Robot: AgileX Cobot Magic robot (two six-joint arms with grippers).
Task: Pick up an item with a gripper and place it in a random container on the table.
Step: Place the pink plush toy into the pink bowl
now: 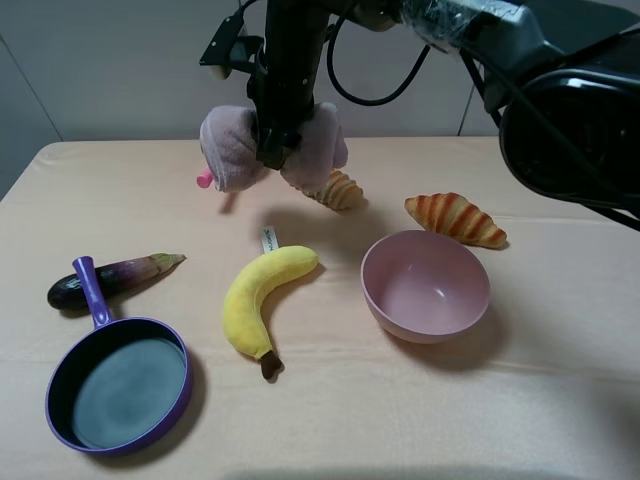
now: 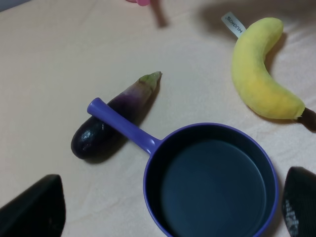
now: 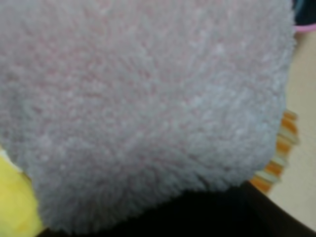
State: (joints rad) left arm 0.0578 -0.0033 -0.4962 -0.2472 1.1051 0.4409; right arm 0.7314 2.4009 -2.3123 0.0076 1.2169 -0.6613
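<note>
Right end effector clamped on plush towel, mid-air near far edge of surface; risk: floppy ends catch pink bowl rim, towel drapes half out.

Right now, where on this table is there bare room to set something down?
Bare tablecloth lies along the near edge between the frying pan and bowl, in front of the banana, and at the far left behind the eggplant. It's crowded mid-table: bread roll, croissant, and towel hanging above.
</note>
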